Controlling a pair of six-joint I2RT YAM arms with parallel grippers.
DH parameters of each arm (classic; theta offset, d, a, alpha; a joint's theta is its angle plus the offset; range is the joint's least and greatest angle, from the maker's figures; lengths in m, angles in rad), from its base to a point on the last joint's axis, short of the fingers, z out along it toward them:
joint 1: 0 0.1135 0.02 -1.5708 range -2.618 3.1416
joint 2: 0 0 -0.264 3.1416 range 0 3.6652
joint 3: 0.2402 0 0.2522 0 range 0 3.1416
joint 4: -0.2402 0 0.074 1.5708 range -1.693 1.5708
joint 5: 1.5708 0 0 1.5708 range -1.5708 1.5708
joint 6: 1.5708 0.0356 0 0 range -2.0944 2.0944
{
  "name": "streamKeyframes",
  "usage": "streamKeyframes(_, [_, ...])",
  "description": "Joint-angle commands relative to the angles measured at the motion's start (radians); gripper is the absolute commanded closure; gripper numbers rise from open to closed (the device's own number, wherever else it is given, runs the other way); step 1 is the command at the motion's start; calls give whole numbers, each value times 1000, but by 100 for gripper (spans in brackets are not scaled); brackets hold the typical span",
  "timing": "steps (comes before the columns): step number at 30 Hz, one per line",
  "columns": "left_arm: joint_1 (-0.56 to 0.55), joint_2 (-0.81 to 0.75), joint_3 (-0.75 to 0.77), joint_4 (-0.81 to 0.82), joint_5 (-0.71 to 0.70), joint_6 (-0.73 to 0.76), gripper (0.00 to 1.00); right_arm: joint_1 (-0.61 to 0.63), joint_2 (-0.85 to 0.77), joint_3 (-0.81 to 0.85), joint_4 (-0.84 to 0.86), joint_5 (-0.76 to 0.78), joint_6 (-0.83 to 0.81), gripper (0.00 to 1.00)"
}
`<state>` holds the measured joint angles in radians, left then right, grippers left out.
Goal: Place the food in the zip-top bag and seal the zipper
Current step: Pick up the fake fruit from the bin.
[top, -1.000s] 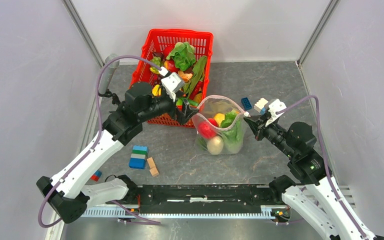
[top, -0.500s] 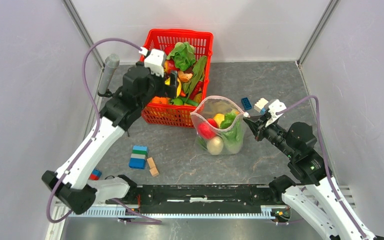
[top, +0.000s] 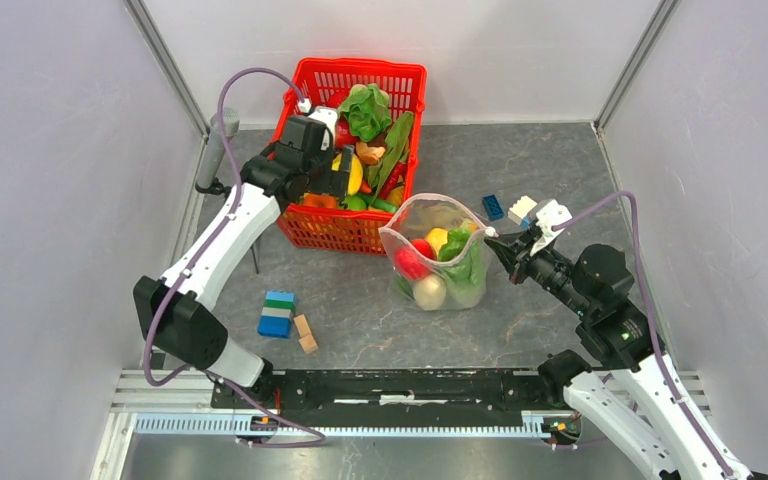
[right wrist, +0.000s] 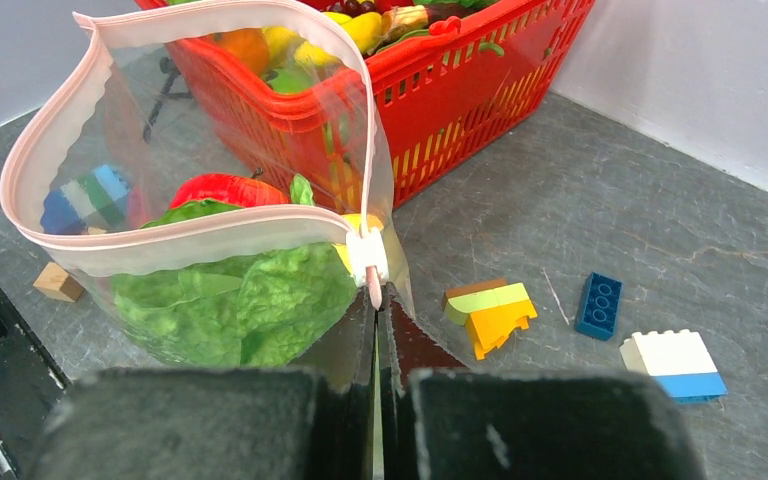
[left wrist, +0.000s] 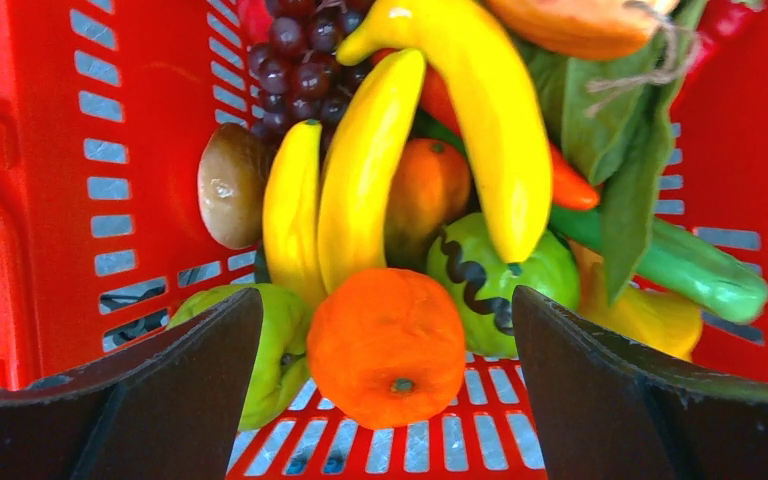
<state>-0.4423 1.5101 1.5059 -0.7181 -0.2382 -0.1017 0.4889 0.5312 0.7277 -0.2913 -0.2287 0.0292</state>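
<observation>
The clear zip-top bag (top: 435,255) stands open in front of the red basket (top: 360,68). It holds food: a red apple (top: 410,262), a white radish (top: 429,291), leafy greens (top: 463,262) and a yellow fruit (top: 438,238). My right gripper (right wrist: 378,300) is shut on the bag's corner just below the white slider (right wrist: 367,255) of the pink zipper (right wrist: 190,245), holding the mouth up. My left gripper (left wrist: 385,300) hangs open inside the basket, its jaws on either side of an orange (left wrist: 387,345) and not touching it. Bananas (left wrist: 360,180) lie behind it.
The basket's red wall (left wrist: 40,200) is close on the left. Green fruits crowd the orange. Loose blocks lie on the table: a blue-green one (top: 277,314), wooden ones (top: 306,334), a blue one (right wrist: 598,305) and a white one (right wrist: 675,365).
My left arm has swung from beside the bag's mouth back over the basket and lowered into it, staying open. The right gripper and the bag have barely moved.
</observation>
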Motion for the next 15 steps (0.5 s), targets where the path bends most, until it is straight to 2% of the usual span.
streamKeyframes(1, [28,27,42,-42,10,-21,0,-1,-8,40,30,-13,3,100])
streamKeyframes(8, [30,119,79,-126,-9,-1,0,-1,-11,31,30,-13,6,100])
streamKeyframes(12, [31,155,119,-182,52,16,0,-1,-5,30,28,-18,6,100])
streamKeyframes(15, [35,177,139,-212,36,31,0,-1,-6,27,31,-17,9,100])
